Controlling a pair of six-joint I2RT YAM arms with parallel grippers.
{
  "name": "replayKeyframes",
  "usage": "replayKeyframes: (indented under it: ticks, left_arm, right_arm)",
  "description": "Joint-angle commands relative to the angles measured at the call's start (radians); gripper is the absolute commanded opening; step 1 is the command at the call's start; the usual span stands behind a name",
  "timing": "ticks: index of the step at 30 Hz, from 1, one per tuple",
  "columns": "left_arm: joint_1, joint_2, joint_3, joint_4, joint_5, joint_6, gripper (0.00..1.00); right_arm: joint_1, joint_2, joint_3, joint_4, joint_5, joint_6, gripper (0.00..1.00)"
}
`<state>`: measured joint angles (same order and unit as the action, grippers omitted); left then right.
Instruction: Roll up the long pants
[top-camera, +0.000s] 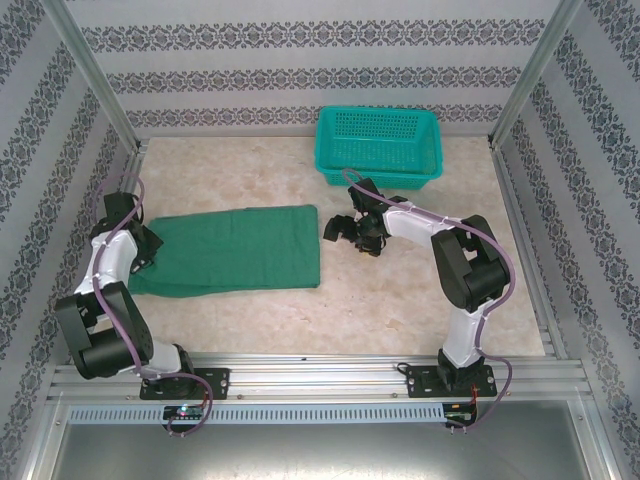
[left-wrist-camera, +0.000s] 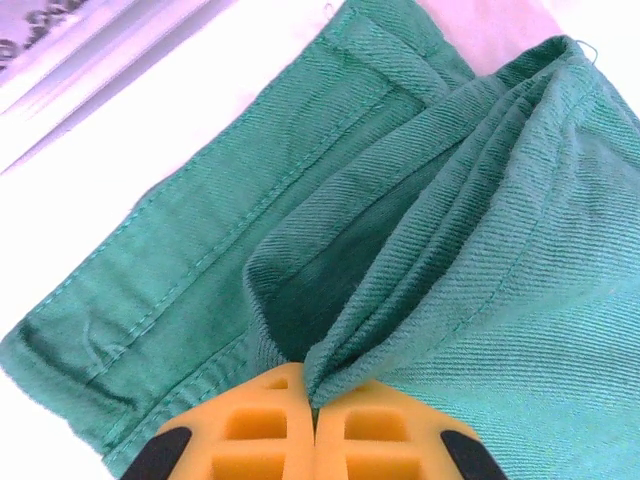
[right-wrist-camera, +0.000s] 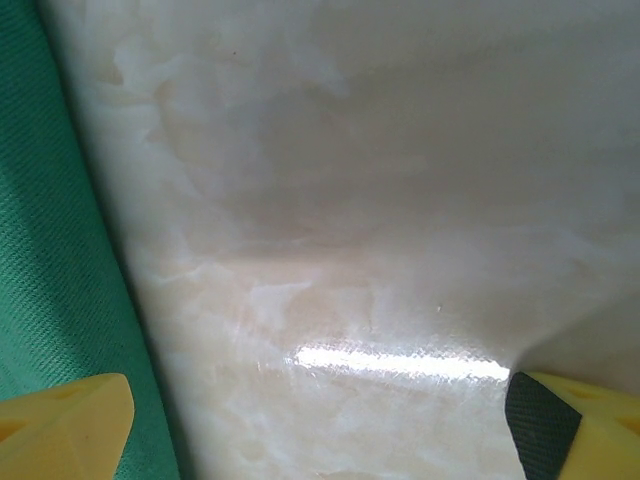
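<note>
Left wrist view: the left gripper (left-wrist-camera: 312, 400) pinches a raised fold of the long pants (left-wrist-camera: 430, 230) tightly, at their end farthest from the teal basket (top-camera: 380, 145). The right gripper (top-camera: 347, 232) hangs wide apart and empty just in front of the basket. The pants lie on the table (top-camera: 400, 310), left of and nearer than the basket.

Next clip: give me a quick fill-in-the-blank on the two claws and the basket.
1. The left claw is ____ on a bunched fold of the long pants.
2. The right claw hangs ____ over the table, with nothing between its fingers.
3. In the top view, the teal basket stands beyond the ____ claw.
Missing words: shut; open; right.
</note>
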<state>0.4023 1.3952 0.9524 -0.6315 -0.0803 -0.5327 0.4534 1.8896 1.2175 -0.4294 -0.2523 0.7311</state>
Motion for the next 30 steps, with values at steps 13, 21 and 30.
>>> replayKeyframes:
  ticks: [13,21,30]
  left_arm:
    - [0.19,-0.137,-0.046,-0.051,-0.119,-0.113,0.0]
    - [0.378,-0.054,-0.048,0.016,0.037,-0.145,0.0]
    - [0.382,-0.043,-0.097,0.075,0.066,-0.137,0.0]
  right_arm:
    - [0.008,0.039,0.038,0.009,-0.029,0.002,0.97]
    - [0.059,0.133,0.165,-0.041,-0.11,-0.062,0.94]
    - [0.159,0.259,0.444,-0.133,-0.19,-0.113,0.93]
